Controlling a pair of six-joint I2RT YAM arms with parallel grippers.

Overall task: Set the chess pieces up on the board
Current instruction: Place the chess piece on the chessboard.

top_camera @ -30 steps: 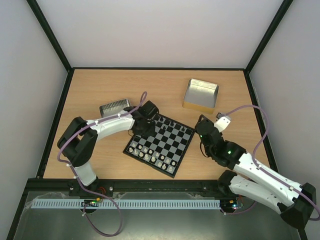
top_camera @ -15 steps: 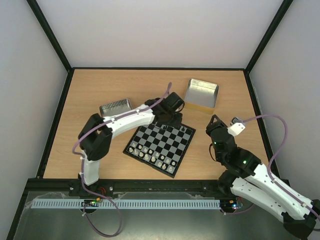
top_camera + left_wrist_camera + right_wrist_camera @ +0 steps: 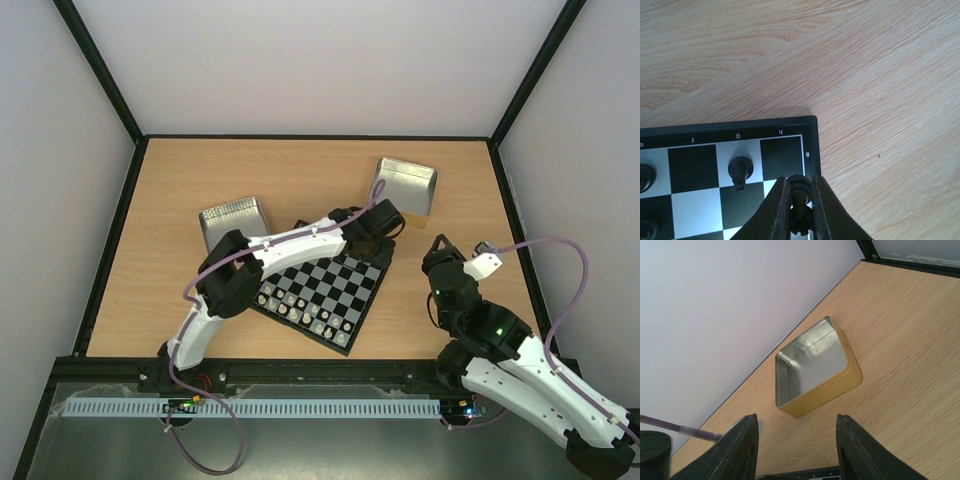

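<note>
So, starting at the left, we've got a ribbed metal tray (image 3: 232, 218) lying on the table (image 3: 170, 200) near the far-left side of the board (image 3: 335, 285). The left arm (image 3: 300, 240) reaches across the board's far edge to its far right-hand corner. Up close, the left gripper (image 3: 799, 182) is pinched tight on a little black piece (image 3: 798, 200), held upright between the fingers (image 3: 775, 210) right over the corner squares by the rim; we can't tell if it's touching down. Just left of it another black piece (image 3: 740, 171) stands on a light square, and two more black pieces (image 3: 645, 177) are cut off at the left edge of the wrist view. The pale pieces (image 3: 305, 312) sit in rows along the board's near edge. Further right there's a gold tin (image 3: 812, 375) with a shiny inside, on the wood near that corner. Over on the far right, the right gripper (image 3: 796, 419) hangs with its jaws wide apart and nothing between them, facing the tin.
</note>
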